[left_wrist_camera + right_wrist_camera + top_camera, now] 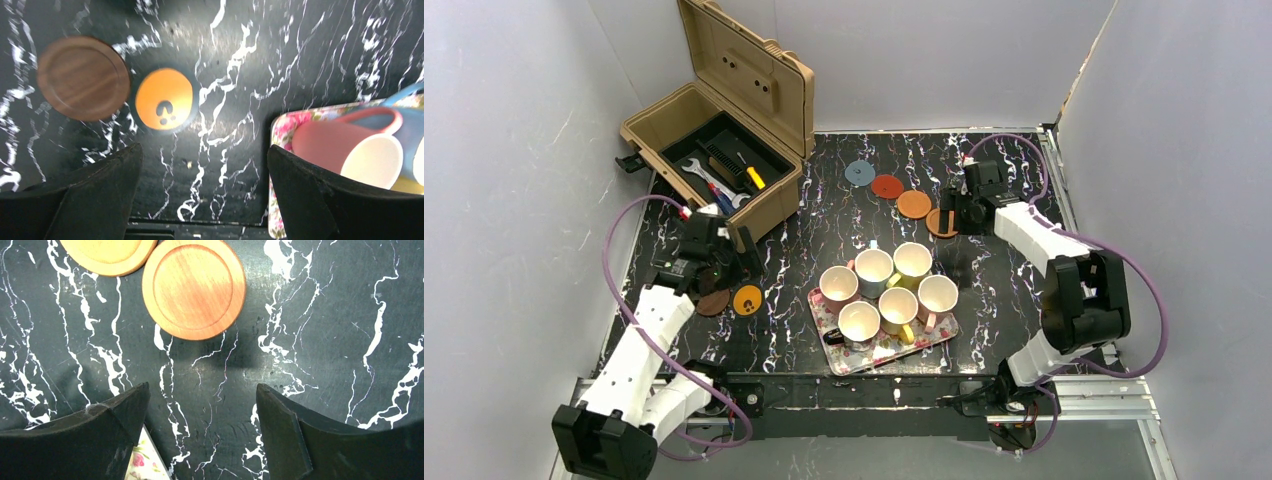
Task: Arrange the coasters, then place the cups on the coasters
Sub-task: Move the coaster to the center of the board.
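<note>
Where white walls point(504, 150) close round, blk marbled tbl point(844, 215) bears tray point(876, 353) w/ cups point(898, 302).

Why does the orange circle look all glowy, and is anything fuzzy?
Left wrist view: bright light washes out the yellow-orange coaster, and the brown coaster beside it looks slightly smeared. Right wrist view: the orange coaster is sharp, with a soft shadow just below it. Top view: even light, cups clear.
</note>
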